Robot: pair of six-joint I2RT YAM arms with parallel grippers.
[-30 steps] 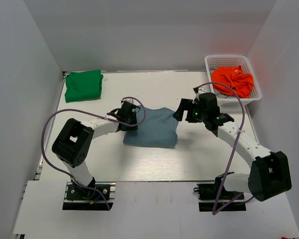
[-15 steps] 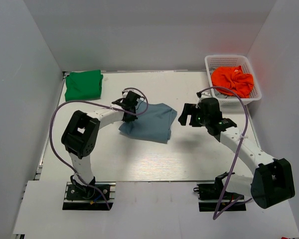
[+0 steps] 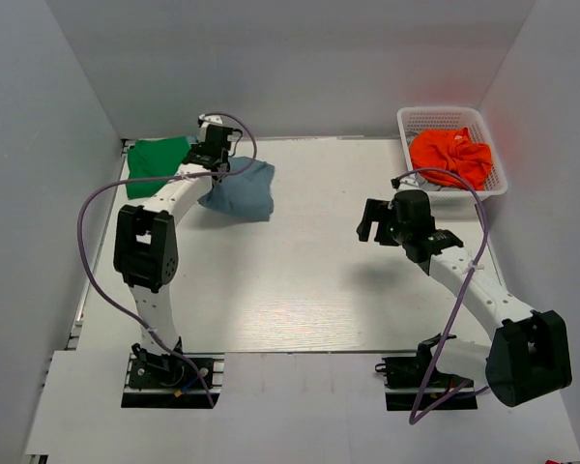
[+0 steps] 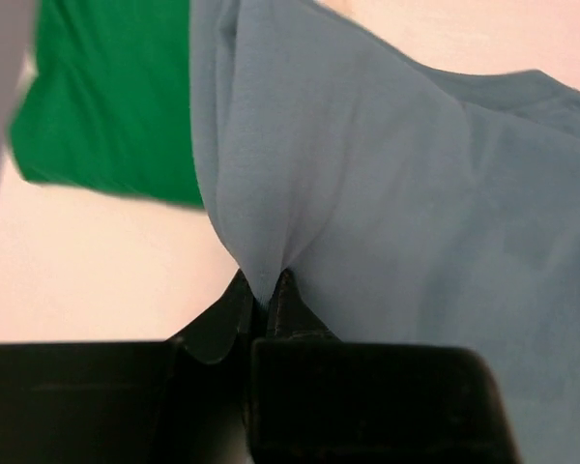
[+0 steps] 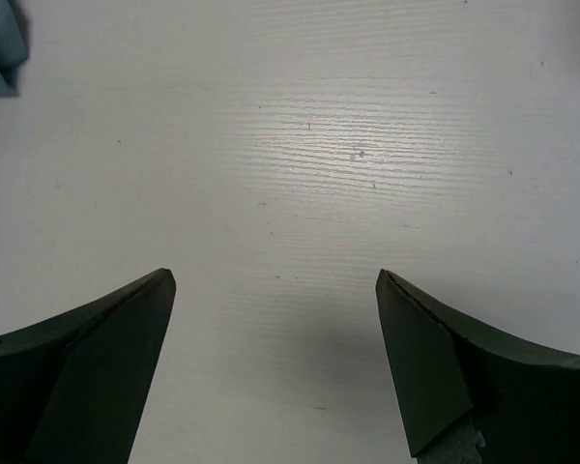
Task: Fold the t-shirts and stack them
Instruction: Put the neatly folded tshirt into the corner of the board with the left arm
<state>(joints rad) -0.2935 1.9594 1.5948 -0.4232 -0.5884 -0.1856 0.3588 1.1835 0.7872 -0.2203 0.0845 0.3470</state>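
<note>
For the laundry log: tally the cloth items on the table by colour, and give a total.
Green t-shirt: 1
Grey-blue t-shirt: 1
Orange cloth, in the basket: 1
Total: 3

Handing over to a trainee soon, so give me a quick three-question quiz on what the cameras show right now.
1. True or false: the left claw is shut on the grey-blue shirt.
2. The right claw is: A) shut on cloth B) open, holding nothing C) out of view.
3. Fill in: the folded shirt beside the left claw is ___ in colour.
Key: 1 true; 2 B; 3 green.
</note>
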